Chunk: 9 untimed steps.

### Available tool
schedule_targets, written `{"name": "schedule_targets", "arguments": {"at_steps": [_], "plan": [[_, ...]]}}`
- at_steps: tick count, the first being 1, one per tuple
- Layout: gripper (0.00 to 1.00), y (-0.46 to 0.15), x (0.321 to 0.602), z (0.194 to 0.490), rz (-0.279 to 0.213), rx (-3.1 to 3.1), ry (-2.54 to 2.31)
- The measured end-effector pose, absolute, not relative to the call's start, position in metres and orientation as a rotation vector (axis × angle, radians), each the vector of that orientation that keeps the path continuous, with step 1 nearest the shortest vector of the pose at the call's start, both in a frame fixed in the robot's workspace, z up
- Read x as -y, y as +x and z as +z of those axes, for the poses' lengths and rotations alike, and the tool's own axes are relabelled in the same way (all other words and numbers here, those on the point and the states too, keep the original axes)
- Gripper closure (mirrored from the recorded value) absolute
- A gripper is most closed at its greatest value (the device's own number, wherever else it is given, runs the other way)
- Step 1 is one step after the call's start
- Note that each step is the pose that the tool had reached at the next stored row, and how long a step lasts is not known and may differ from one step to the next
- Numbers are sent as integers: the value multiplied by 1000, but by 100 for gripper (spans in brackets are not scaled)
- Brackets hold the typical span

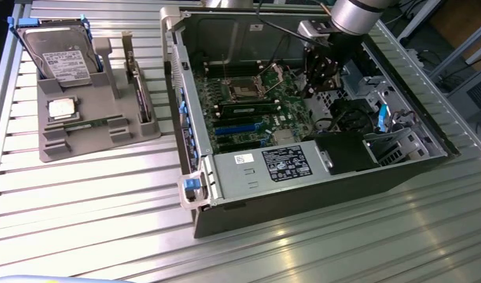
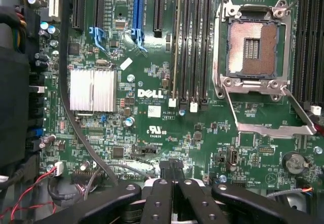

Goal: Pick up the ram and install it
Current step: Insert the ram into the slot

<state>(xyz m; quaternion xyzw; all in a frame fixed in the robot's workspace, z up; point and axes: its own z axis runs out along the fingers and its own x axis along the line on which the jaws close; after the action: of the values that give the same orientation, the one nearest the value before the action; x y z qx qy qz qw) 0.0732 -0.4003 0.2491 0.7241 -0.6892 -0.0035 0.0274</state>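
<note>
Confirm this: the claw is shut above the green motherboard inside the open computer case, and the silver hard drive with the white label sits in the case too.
Wrong on one point. The exterior view shows the silver hard drive with the white label standing in the grey holder tray outside the open computer case. The claw is indeed shut above the green motherboard.

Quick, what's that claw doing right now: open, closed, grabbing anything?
Claw: closed, fingers together with nothing between them, hanging above the motherboard inside the open computer case.
</note>
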Motion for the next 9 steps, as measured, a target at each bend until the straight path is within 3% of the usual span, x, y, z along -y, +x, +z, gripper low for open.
{"name": "schedule_targets", "arguments": {"at_steps": [9], "plan": [[89, 73, 400, 307, -11, 2130, 2234]]}}
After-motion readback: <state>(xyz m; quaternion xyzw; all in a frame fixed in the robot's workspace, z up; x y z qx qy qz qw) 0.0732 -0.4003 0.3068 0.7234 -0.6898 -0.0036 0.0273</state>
